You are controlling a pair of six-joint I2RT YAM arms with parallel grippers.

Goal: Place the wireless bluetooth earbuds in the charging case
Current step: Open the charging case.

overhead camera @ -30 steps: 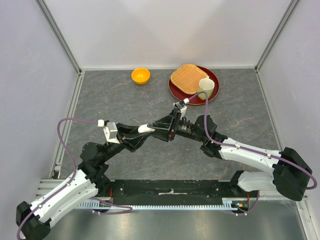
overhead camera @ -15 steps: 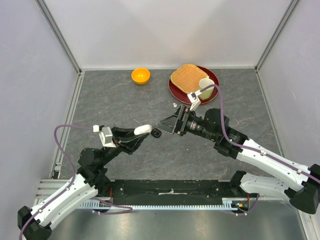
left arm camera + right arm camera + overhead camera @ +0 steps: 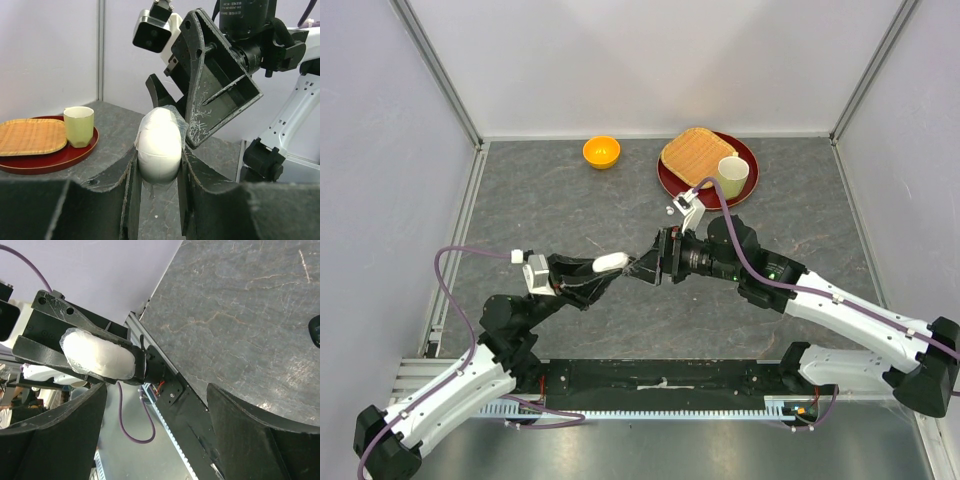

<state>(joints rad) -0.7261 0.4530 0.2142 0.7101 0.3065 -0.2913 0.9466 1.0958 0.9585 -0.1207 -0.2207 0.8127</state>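
As seen from the top camera, the left gripper (image 3: pixel 618 266) is clamped on a white charging case (image 3: pixel 608 262) over the middle of the grey table (image 3: pixel 540 200). The right gripper (image 3: pixel 646 265) faces it, jaws spread wide, tips just beside the case. One tiny white earbud (image 3: pixel 669 211) lies on the table near a red plate (image 3: pixel 748 155), which carries a woven mat (image 3: pixel 692 155) and a pale green cup (image 3: pixel 732 175). An orange bowl (image 3: pixel 601 151) sits at the far edge.

From the left wrist, the oval case (image 3: pixel 159 145) stands upright, pinched between black fingers (image 3: pixel 127 185), with the right gripper (image 3: pixel 175 95) gaping behind it.

From the right wrist, its own fingers (image 3: pixel 50 440) stand well apart and empty; the case (image 3: pixel 97 355) shows beyond, gripped on both sides. A dark rounded object (image 3: pixel 315 330) is cut off by the right edge.
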